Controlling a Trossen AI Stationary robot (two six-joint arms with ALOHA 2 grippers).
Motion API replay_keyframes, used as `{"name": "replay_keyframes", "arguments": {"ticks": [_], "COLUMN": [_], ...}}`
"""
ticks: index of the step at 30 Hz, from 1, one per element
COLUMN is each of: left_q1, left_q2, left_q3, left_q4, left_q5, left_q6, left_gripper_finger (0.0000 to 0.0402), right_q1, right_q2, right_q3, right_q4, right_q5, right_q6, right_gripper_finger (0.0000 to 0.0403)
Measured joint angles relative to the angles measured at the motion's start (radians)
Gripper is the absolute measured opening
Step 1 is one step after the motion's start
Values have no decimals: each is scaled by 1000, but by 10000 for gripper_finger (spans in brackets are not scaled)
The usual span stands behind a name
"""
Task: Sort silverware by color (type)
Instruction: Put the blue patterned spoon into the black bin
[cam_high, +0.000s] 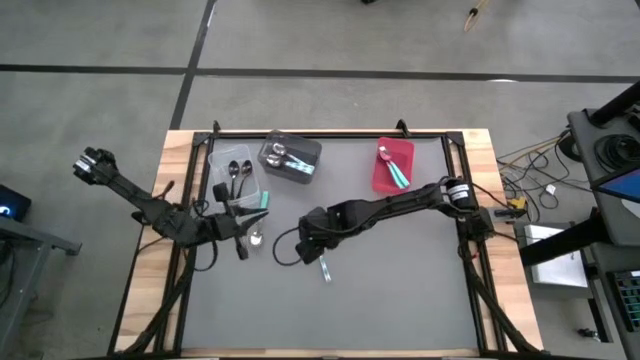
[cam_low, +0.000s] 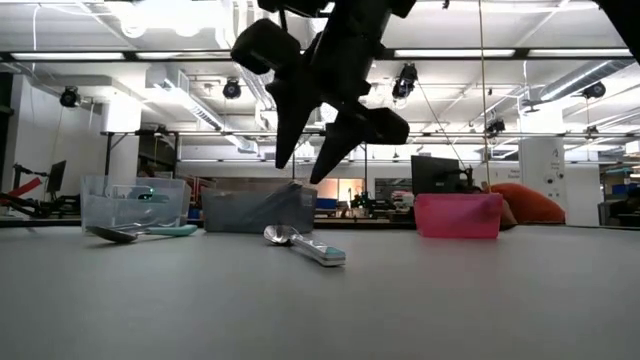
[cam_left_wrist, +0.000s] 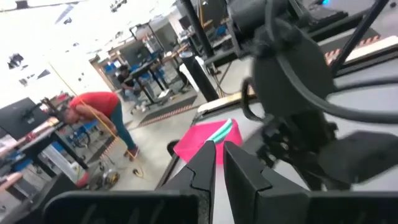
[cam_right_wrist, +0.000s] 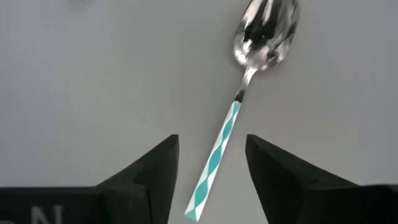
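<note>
Currently, the right pincer (cam_right_wrist: 208, 174) is positioned above the middle of the grey surface (cam_high: 400, 290), with its two dark fingers (cam_right_wrist: 155, 168) spread apart and nothing held between them. A teal-handled spoon (cam_right_wrist: 239, 112) lies flat on the surface directly beneath this pincer. In the right wrist view, the striped teal-and-white handle is seen to run through the gap between the fingers without touching either one, while the silver bowl lies beyond the fingertips. In the low view, the same spoon (cam_low: 305, 245) is seen resting on the surface, and the open fingers hang clear above it (no contact is visible).

The left pincer (cam_left_wrist: 217, 165) is located near the left edge of the surface, just beside the clear bin (cam_high: 236, 180). Its fingers are seen nearly pressed together in the left wrist view, and nothing is gripped between them. A second spoon (cam_low: 140, 232), with a teal handle, lies on the surface near this pincer, in front of the clear bin.

Black spoons (cam_high: 238, 172) are contained in the clear bin. Silver spoons (cam_high: 283, 155) are contained in the dark grey bin (cam_high: 305, 152). Teal-handled spoons (cam_high: 393, 168) are contained in the red bin (cam_high: 400, 148), which stands at the far side of the surface, well apart from the right pincer.
</note>
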Motion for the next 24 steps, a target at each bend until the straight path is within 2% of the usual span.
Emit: {"name": "replay_keyframes", "arguments": {"ticks": [6,16,21,24], "left_q1": [0,2,2,3], "left_q2": [-33,-74,-82,-85], "left_q3": [10,10,10,10], "left_q4": [-1,11,41,45], "left_q5": [-1,2,7,22], "left_q6": [100,287,345,363], "left_gripper_finger": [13,13,13,13], "right_q1": [7,7,5,1], "right_q2": [16,89,129,145], "right_q3": [0,0,0,0], "right_q4": [9,24,41,38], "right_q5": [22,-15,9,17], "right_q6": [52,92,46,-35], "right_gripper_finger": [183,174,171,168]}}
